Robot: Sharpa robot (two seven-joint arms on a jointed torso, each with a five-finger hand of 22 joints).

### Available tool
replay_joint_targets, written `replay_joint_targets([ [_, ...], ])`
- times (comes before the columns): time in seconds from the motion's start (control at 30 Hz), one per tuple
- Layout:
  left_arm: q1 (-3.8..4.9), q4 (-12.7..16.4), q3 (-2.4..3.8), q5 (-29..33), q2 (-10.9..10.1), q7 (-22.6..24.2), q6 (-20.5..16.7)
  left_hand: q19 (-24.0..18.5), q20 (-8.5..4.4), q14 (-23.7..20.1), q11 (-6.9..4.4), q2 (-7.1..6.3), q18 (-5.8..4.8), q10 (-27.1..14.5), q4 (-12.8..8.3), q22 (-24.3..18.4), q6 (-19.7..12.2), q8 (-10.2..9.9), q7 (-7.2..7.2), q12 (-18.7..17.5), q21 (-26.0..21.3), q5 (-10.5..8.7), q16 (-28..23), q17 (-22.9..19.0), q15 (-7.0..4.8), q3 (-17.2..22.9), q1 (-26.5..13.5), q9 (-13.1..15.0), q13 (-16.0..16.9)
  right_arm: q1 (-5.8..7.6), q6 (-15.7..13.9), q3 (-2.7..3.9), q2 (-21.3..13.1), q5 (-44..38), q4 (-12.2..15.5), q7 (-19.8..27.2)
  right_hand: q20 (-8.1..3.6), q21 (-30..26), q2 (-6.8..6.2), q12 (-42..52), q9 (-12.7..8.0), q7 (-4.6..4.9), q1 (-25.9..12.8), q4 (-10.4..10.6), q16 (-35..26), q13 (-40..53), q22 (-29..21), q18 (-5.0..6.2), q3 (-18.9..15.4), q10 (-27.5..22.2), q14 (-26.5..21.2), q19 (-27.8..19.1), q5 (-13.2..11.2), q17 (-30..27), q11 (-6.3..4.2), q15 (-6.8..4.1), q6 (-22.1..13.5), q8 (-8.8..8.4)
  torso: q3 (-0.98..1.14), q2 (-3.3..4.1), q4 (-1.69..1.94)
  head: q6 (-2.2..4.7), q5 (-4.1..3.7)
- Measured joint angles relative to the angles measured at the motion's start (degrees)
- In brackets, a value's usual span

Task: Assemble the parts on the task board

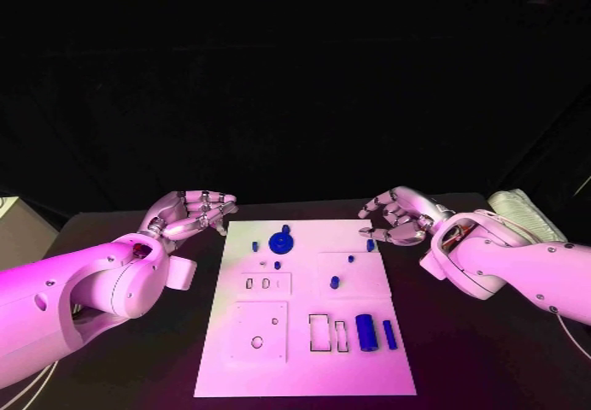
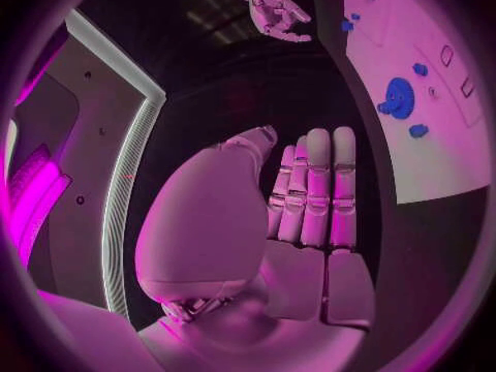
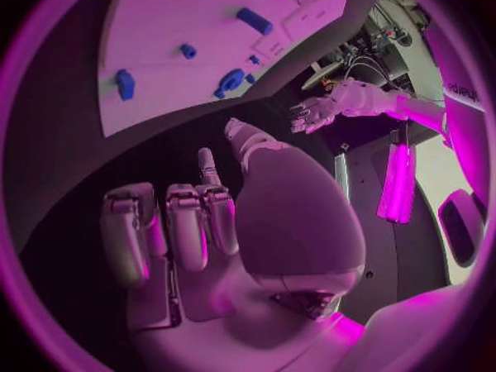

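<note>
The task board [image 1: 308, 342], a white plate, lies flat on the black table [image 1: 493, 359] between the two hands, its far corners nearest them and its near end well apart from both. The left hand [image 1: 191, 213] hangs just beside the board's far left corner, off the plate, with its fingers apart and holding nothing; in the left wrist view its fingers [image 2: 315, 190] lie straight and side by side above the dark tabletop. The right hand [image 1: 400, 218] sits just beside the far right corner, its fingers curled inward but with nothing between them; the right wrist view shows those fingers [image 3: 170, 227] bent over the palm, empty. Close to the left hand among the parts is a round blue gear [image 1: 282, 243] standing on the board's far end, with a small blue peg [image 1: 255, 246] on the side nearer that hand. A small blue piece [image 1: 371, 245] lies on the far right edge of the board, near the right hand's fingertips. Toward the middle of the board stands a short blue peg [image 1: 334, 281]. Farthest from both hands, at the board's near right, a blue cylinder [image 1: 365, 331] and a thinner blue bar [image 1: 389, 334] lie side by side, next to two narrow rectangular slots [image 1: 328, 332].
</note>
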Motion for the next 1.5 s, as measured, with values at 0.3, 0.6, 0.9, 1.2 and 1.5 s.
replay_joint_targets([
  [0.3,-0.08,-0.24,-0.14,0.09,0.10,0.00,0.24,0.00,0.00,0.00,-0.21,0.00,0.00,-0.21,0.00,-0.01,0.00,0.00,0.00,0.00,0.00,0.00,0.00,0.00,0.00,0.00,0.00,0.00,-0.01,-2.86,0.65,-0.31,-0.48,0.10,-4.61,0.43,0.00,0.00,-0.70,-0.16,-0.40,0.30,1.91,-1.59,0.00,0.00,-0.01,0.00,0.81,0.00,0.00,0.00,0.00,-0.01,0.00,0.00,-0.30,-0.38,0.21,-0.18,-0.27,-0.23,-0.30],
  [0.6,-0.14,-0.37,-0.22,0.14,0.13,0.00,0.42,0.00,0.00,0.00,-0.21,0.00,0.00,-0.21,0.00,-0.01,0.00,0.00,0.00,0.00,0.00,0.00,0.00,0.00,0.00,0.00,0.00,-0.01,-0.01,-4.29,1.26,-0.43,2.53,-0.48,-9.87,1.16,0.00,0.00,-0.90,-0.39,-0.90,0.91,2.56,-2.45,0.00,-0.01,-0.01,0.00,1.34,-0.21,-0.21,0.00,0.00,-0.01,0.21,0.21,-1.32,-1.26,0.32,-0.19,-0.36,-0.49,-0.34],
  [0.9,-0.17,-0.41,-0.25,0.17,0.18,0.00,0.53,-0.21,0.21,0.00,-0.21,0.00,0.00,-0.21,0.00,0.05,0.00,0.00,0.00,0.00,0.26,0.00,0.00,0.00,0.00,0.00,0.00,0.08,-0.01,-5.67,1.48,-0.46,5.43,-0.85,-13.71,1.40,0.21,0.00,-0.90,-0.39,-0.99,1.08,2.56,-2.45,0.00,-0.01,-0.02,0.00,1.34,-0.05,-0.21,-0.21,0.00,-0.01,0.37,0.21,-1.49,-1.26,0.29,-0.09,-0.30,-0.72,-0.18],
  [1.2,-0.20,-0.44,-0.26,0.19,0.18,0.00,0.61,-0.21,0.21,0.00,-0.21,0.00,0.00,-0.21,0.00,0.04,0.00,0.00,0.00,0.00,0.26,0.00,0.00,0.00,0.00,0.00,0.00,0.07,-0.01,-6.14,1.64,-0.41,6.71,-0.97,-15.16,1.45,0.21,0.00,-0.37,-0.39,-1.05,1.08,3.09,-2.68,0.00,-0.01,-0.02,0.00,1.77,-0.05,-0.21,-0.22,0.00,-0.02,0.36,0.21,-1.49,-1.49,0.19,-0.07,-0.24,-1.09,0.02],
  [1.5,-0.20,-0.46,-0.26,0.20,0.14,-0.04,0.63,-0.21,0.21,0.00,0.02,0.00,0.00,-0.43,0.00,0.04,0.00,0.00,0.00,0.00,0.26,0.00,0.00,0.00,0.00,0.00,0.00,0.12,-0.02,-6.32,1.72,-0.41,6.97,-0.97,-15.47,1.60,0.21,0.00,0.70,0.01,-1.05,0.12,2.47,-2.52,0.00,-0.01,-0.02,0.00,3.82,-0.05,-0.21,-0.21,-0.01,-0.02,0.36,0.21,0.52,-0.82,0.18,-0.13,-0.37,-1.51,0.10],
])
